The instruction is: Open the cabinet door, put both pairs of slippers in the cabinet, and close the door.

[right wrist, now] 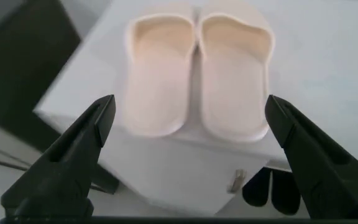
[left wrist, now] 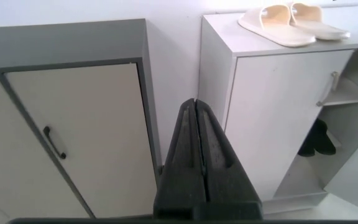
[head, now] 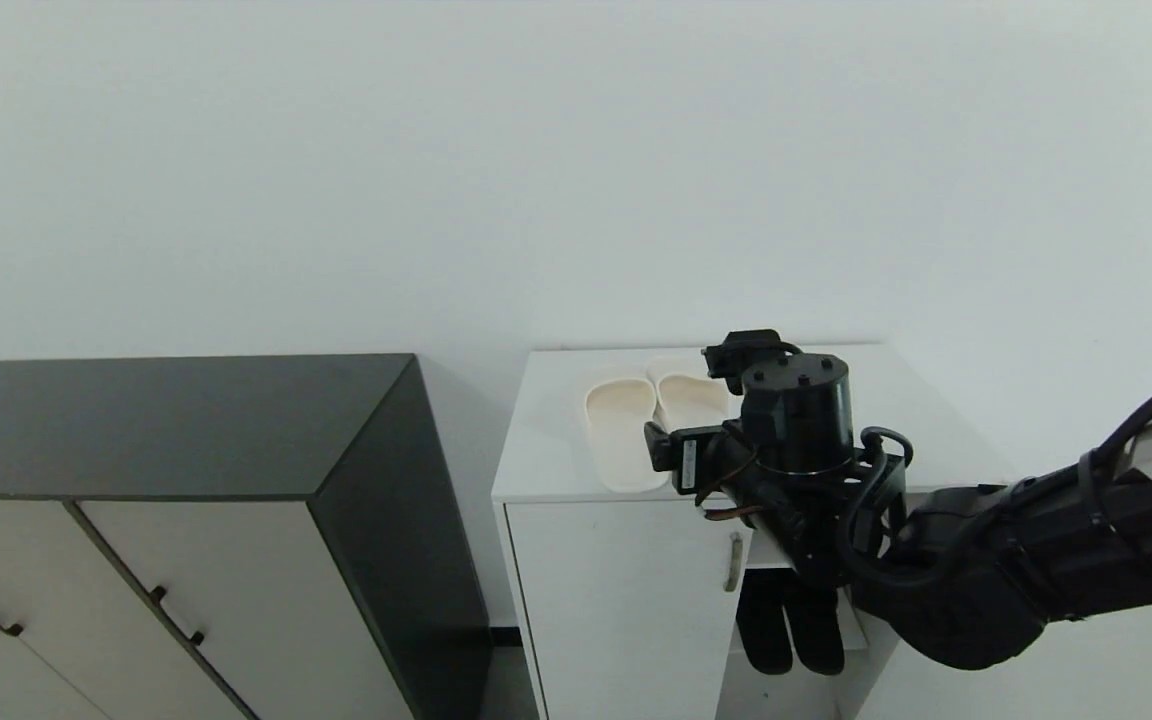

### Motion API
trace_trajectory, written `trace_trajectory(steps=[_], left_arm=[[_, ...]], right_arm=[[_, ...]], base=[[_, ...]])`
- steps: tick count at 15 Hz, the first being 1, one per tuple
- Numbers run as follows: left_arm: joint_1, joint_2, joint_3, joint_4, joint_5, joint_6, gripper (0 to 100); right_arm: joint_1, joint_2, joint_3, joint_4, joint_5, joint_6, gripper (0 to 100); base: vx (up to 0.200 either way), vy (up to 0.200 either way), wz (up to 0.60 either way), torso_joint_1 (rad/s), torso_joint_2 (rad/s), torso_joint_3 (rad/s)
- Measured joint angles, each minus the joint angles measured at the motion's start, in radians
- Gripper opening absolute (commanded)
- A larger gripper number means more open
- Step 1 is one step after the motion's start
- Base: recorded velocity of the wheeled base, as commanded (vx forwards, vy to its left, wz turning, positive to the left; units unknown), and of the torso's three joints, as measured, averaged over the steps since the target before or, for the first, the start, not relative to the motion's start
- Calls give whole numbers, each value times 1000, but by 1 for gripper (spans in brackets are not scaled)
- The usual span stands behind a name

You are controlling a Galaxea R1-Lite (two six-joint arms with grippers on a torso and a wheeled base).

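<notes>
A pair of cream slippers lies side by side on top of the white cabinet. My right gripper is open, with its fingers spread wide on either side of the pair and just short of it, holding nothing. The right arm hangs in front of the cabinet's top edge. The cabinet's right half stands open, and a pair of black slippers stands inside, low down. My left gripper is shut and empty, low and away from the white cabinet.
A dark grey cabinet with pale doors and black handles stands to the left, with a narrow gap between it and the white one. The white cabinet's left door is closed and has a metal handle. A bare white wall is behind.
</notes>
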Motion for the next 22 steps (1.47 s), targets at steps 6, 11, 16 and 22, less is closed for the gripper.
trace_trajectory(steps=[6, 11, 16, 22], left_arm=[[1, 0, 0, 0, 0, -1, 0], [1, 0, 0, 0, 0, -4, 0], [0, 0, 0, -1, 0, -6, 0], [0, 0, 0, 0, 2, -8, 0]], right_arm=[[9, 34, 35, -38, 2, 0, 100], [26, 95, 75, -176, 57, -56, 100], [-18, 180, -33, -147, 80, -63, 100], [-52, 277, -172, -99, 106, -66, 100]], base=[[133, 0, 0, 5, 1, 1], [0, 0, 0, 0, 0, 0], [0, 0, 0, 0, 0, 0], [0, 0, 0, 0, 0, 0]])
